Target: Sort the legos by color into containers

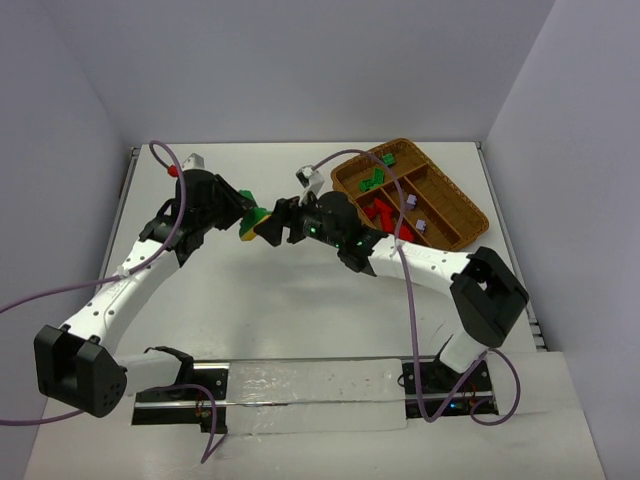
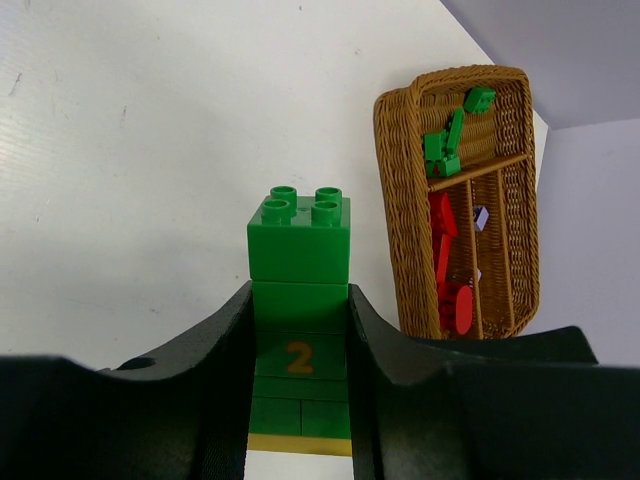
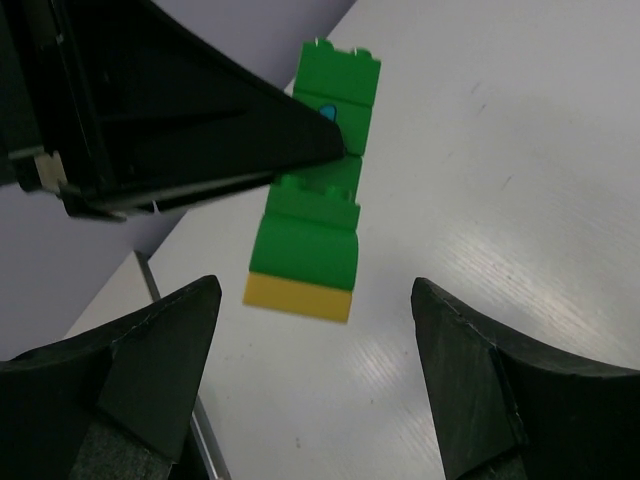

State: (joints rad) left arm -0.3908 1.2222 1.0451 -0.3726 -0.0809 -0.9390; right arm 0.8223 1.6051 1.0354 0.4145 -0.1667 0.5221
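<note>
The left gripper (image 2: 299, 300) is clamped narrow on the green stack (image 2: 299, 240), several green legos pressed together and held in the air above the surface (image 2: 150, 140). A yellow lego (image 3: 298, 297) is stuck to the end that points at the other arm. The right gripper (image 3: 317, 295) stands wide, its 2 fingers either side of that yellow end and touching nothing. The step in hand looks to be pulling the yellow lego off so the colours can go to separate places. To do it well, the right gripper should move in squarely until its pads cover only the thin yellow piece. A grip that also spans the green lego beside it would lock the 2 together. It should close firmly on the flat sides, then peel with a slight tilt rather than a straight tug, while the left gripper holds rigid. That hold sits mid-stack, so a hard pull could split the green legos apart or lever the stack out. The tray (image 2: 392, 210) lies well apart at the far right of the surface. It has loose green legos (image 2: 442, 150) in its end compartment, red legos (image 2: 440, 225) in a long section and lilac-white legos (image 2: 481, 215) beside those; no yellow shows there.
</note>
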